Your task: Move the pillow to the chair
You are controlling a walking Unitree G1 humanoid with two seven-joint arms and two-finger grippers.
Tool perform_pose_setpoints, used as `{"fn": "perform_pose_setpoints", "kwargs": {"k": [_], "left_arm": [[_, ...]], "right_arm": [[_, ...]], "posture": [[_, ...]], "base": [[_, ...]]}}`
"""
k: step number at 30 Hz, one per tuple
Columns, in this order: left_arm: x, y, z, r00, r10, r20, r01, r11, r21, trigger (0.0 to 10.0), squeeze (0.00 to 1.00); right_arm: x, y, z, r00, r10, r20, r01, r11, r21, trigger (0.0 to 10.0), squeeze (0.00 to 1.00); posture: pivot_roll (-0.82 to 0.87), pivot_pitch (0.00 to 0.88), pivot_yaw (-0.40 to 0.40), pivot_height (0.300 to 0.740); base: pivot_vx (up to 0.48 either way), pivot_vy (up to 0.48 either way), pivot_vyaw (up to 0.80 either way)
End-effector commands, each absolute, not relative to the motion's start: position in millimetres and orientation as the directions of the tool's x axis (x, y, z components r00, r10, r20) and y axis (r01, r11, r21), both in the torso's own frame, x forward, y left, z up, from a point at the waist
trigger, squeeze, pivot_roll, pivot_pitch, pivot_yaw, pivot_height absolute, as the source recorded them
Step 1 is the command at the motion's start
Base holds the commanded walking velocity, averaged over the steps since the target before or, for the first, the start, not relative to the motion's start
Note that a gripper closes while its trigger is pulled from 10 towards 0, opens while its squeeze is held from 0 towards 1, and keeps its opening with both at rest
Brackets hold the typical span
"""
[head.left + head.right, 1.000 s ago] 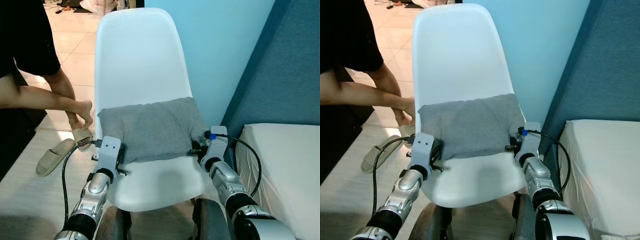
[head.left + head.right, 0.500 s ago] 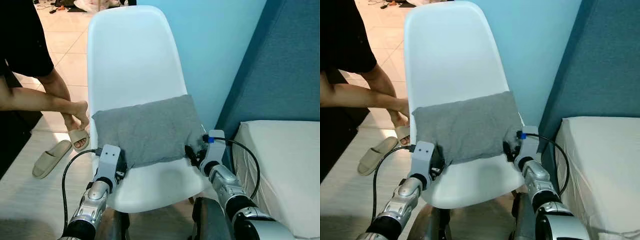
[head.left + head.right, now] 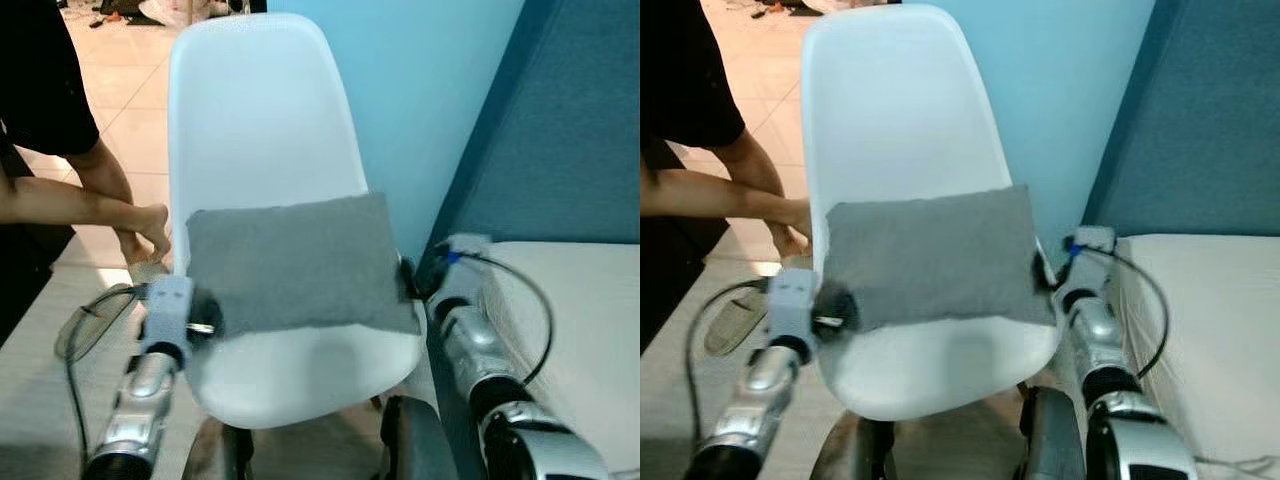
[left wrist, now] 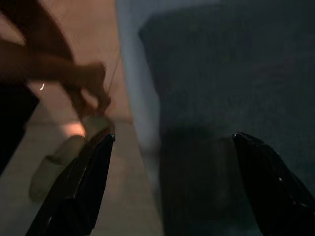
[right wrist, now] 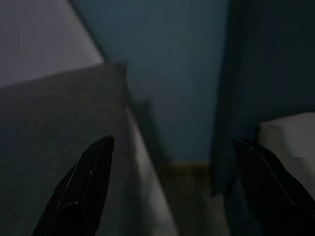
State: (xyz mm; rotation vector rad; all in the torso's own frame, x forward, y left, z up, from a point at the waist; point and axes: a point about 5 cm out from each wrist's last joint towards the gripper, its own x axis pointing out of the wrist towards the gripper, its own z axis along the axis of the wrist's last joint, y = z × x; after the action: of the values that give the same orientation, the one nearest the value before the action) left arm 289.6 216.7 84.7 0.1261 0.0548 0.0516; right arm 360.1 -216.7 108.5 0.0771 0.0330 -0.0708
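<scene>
A grey pillow (image 3: pixel 295 262) lies on the seat of the white chair (image 3: pixel 262 110), leaning on its backrest. My left gripper (image 3: pixel 203 319) is at the pillow's left edge, and in the left wrist view it (image 4: pixel 173 137) stands open, with the pillow (image 4: pixel 231 73) ahead of its fingers. Beside the pillow's right edge is my right gripper (image 3: pixel 408 280), between the chair and the bed. In the right wrist view it (image 5: pixel 173 140) is open too, the pillow (image 5: pixel 54 128) off to one side and nothing between the fingers.
A person in black (image 3: pixel 40 90) stands at the left of the chair, one bare foot (image 3: pixel 150 225) lifted, with a slipper (image 3: pixel 75 330) on the floor. A white mattress (image 3: pixel 590 320) stands at the right. The blue wall (image 3: pixel 430 100) is behind the chair.
Both arms have swung outward from the pillow's lower corners to its sides. The pillow now rests flatter on the seat. The camera has shifted slightly.
</scene>
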Motion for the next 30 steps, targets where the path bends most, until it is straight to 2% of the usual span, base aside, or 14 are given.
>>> {"fn": "perform_pose_setpoints", "kwargs": {"k": [1,4,6,7,8,9,10,12,16,19,23,28,30], "left_arm": [[280.9,218.9,81.4,0.997,0.010,-0.079,-0.001,0.994,0.111,10.0,0.00],[278.9,223.0,85.7,0.998,0.024,-0.055,-0.019,0.995,0.094,10.0,0.00],[282.4,234.0,103.8,0.989,0.137,0.057,-0.140,0.988,0.058,10.0,0.00],[282.4,234.0,103.8,0.989,0.137,0.057,-0.140,0.988,0.058,10.0,0.00],[287.0,237.9,112.1,0.977,0.190,0.100,-0.195,0.980,0.039,10.0,0.00],[298.7,234.5,125.1,0.965,0.225,0.136,-0.228,0.974,0.003,10.0,0.00],[301.5,233.0,127.9,0.963,0.228,0.141,-0.230,0.973,-0.005,10.0,0.00],[312.9,217.1,125.1,0.982,0.166,0.094,-0.169,0.985,0.026,10.0,0.00],[321.0,198.4,122.0,0.994,0.096,0.059,-0.100,0.993,0.062,10.0,0.00],[323.2,192.0,120.6,0.995,0.084,0.057,-0.088,0.993,0.072,10.0,0.00],[328.3,183.7,113.6,0.991,0.129,0.019,-0.130,0.990,0.050,10.0,0.00],[328.7,175.3,110.9,0.996,0.089,0.013,-0.090,0.991,0.102,10.0,0.00],[327.7,170.7,103.9,0.998,0.037,-0.042,-0.031,0.989,0.142,10.0,0.00]], "right_arm": [[356.3,-220.3,102.8,0.992,-0.113,-0.048,0.116,0.992,0.059,10.0,0.00],[355.7,-225.6,104.2,0.986,-0.160,-0.037,0.162,0.986,0.046,10.0,0.00],[357.0,-225.9,110.1,0.984,-0.176,0.007,0.175,0.980,0.098,10.0,0.00],[357.0,-225.9,110.1,0.984,-0.176,0.007,0.175,0.980,0.098,10.0,0.00],[359.0,-219.7,113.0,0.990,-0.138,0.025,0.133,0.981,0.139,10.0,0.00],[362.7,-198.9,116.5,0.998,-0.011,0.055,0.001,0.984,0.177,10.0,0.00],[363.3,-193.5,117.3,0.998,0.022,0.062,-0.033,0.983,0.183,10.0,0.00],[363.1,-175.0,113.5,0.991,0.123,0.046,-0.129,0.979,0.155,10.0,0.00],[360.6,-159.1,107.8,0.981,0.192,0.026,-0.194,0.973,0.122,10.0,0.00],[359.2,-155.7,105.0,0.981,0.194,0.019,-0.195,0.973,0.120,10.0,0.00],[356.2,-152.4,98.8,0.983,0.186,0.002,-0.185,0.975,0.124,10.0,0.00],[354.7,-151.9,95.0,0.975,0.221,-0.022,-0.217,0.968,0.124,10.0,0.00],[354.4,-153.5,93.8,0.972,0.231,-0.031,-0.225,0.965,0.135,10.0,0.00]], "posture": [[0.04,0.080,-0.018,0.537],[0.04,0.077,-0.016,0.537],[0.04,0.075,-0.017,0.537],[0.04,0.075,-0.017,0.537],[0.04,0.072,-0.018,0.537],[0.04,0.070,-0.017,0.537],[0.04,0.070,-0.017,0.537],[0.04,0.057,-0.014,0.537],[0.03,0.054,-0.013,0.537],[0.04,0.055,-0.014,0.537],[0.03,0.056,-0.019,0.537],[0.03,0.053,-0.023,0.537],[0.03,0.052,-0.020,0.547]], "base": [[0.000,0.000,0.00],[0.000,0.000,0.00],[0.000,0.000,0.00],[0.000,0.000,0.00],[0.000,0.000,0.00],[0.000,0.000,0.00],[0.000,0.000,0.00],[0.000,0.000,0.00],[0.000,0.000,0.00],[0.000,0.000,0.00],[0.000,0.000,0.00],[0.000,0.000,0.00],[0.000,0.000,0.00]]}}
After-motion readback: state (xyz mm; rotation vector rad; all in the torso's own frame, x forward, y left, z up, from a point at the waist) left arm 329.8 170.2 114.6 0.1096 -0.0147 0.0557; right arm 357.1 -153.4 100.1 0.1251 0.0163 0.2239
